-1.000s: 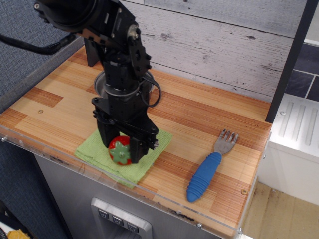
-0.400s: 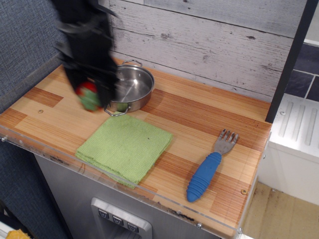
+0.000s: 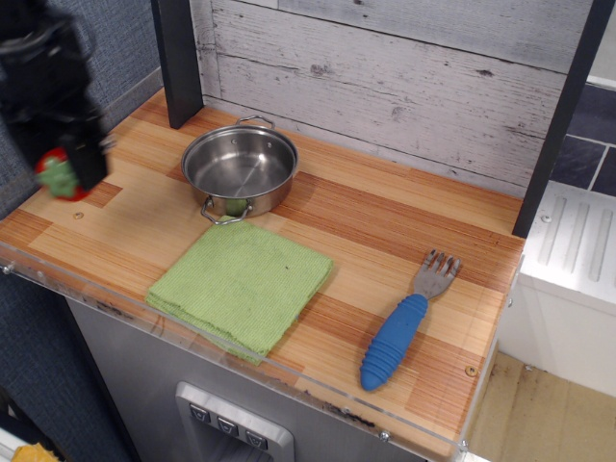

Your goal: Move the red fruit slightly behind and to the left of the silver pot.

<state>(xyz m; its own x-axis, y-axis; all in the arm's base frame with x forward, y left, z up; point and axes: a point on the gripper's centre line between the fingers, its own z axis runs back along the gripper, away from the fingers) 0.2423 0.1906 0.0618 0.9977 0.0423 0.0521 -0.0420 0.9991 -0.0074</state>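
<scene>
My gripper (image 3: 64,175) is at the far left, blurred, held above the left end of the wooden counter. It is shut on the red fruit (image 3: 60,179), a red toy strawberry with a green leaf cap facing the camera. The silver pot (image 3: 240,168) stands at the back of the counter, right of the gripper and well apart from it. A small pale green reflection of the cloth shows on the pot's outer front wall.
A green cloth (image 3: 242,281) lies in front of the pot near the front edge. A fork with a blue handle (image 3: 399,332) lies at the right. A dark post (image 3: 179,63) stands behind the pot on the left. A grey plank wall runs along the back.
The gripper lifted the strawberry off the green cloth and carried it left, past the pot's front, to the counter's far left end. The pot and cloth are now uncovered.
</scene>
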